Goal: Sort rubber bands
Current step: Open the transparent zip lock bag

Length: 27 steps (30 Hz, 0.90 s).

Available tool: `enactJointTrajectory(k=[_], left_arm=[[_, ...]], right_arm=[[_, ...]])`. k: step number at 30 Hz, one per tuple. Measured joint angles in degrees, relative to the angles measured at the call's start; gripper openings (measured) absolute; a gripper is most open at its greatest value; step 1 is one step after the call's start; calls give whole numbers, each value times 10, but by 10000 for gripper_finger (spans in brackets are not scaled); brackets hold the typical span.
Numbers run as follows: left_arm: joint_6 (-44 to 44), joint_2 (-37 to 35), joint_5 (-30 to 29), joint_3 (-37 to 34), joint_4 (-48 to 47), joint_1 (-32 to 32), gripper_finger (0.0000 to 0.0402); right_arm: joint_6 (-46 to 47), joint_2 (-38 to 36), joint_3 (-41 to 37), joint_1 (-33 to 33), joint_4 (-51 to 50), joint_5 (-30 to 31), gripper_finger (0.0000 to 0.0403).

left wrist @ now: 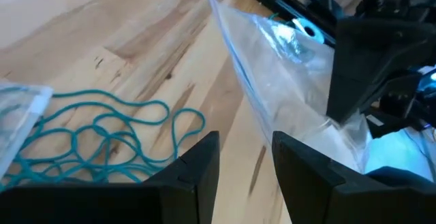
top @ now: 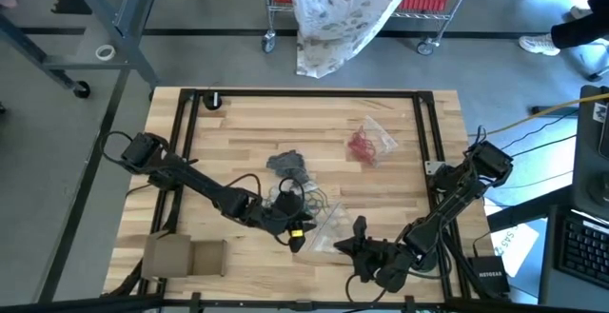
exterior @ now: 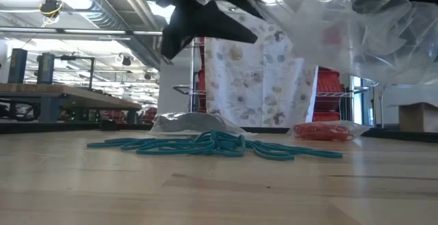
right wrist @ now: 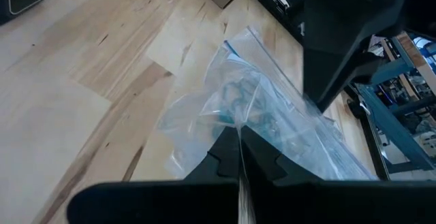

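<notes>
Teal rubber bands [top: 310,199] [exterior: 219,145] [left wrist: 102,142] lie in a loose heap on the wooden table. A clear plastic bag [top: 330,225] [left wrist: 286,67] [right wrist: 238,108] is raised between my two grippers. My right gripper [right wrist: 240,149] [top: 360,229] is shut on it. My left gripper [left wrist: 245,163] [top: 295,235] is open just past the heap, with the bag's edge [left wrist: 262,132] in front of its fingers. I cannot tell if it touches the bag. Teal strands [right wrist: 235,91] show through the bag's wall. My right gripper pinches a gathered bit of the clear bag's wall [right wrist: 240,125] between its two shut fingers. It comes slanting down from the table's near right. The bag spreads away from the fingers toward my left gripper, crumpled, and in the low view the bag [exterior: 356,27] stands raised above the table.
A bag of grey bands [top: 285,166] [exterior: 195,122] lies behind the teal heap. A bag of red bands [top: 366,145] [exterior: 321,130] lies at the far right. A small open cardboard box [top: 186,254] sits at the near left. A black frame [top: 304,94] runs around the table.
</notes>
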Motion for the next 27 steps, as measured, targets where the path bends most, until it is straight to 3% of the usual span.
enactJointTrajectory(k=[21, 27], left_arm=[[-17, 23, 18, 0, 38, 0, 127], [-17, 19, -9, 0, -22, 1, 127]], right_arm=[[0, 0, 0, 0, -1, 0, 0], [0, 0, 0, 0, -1, 0, 0]])
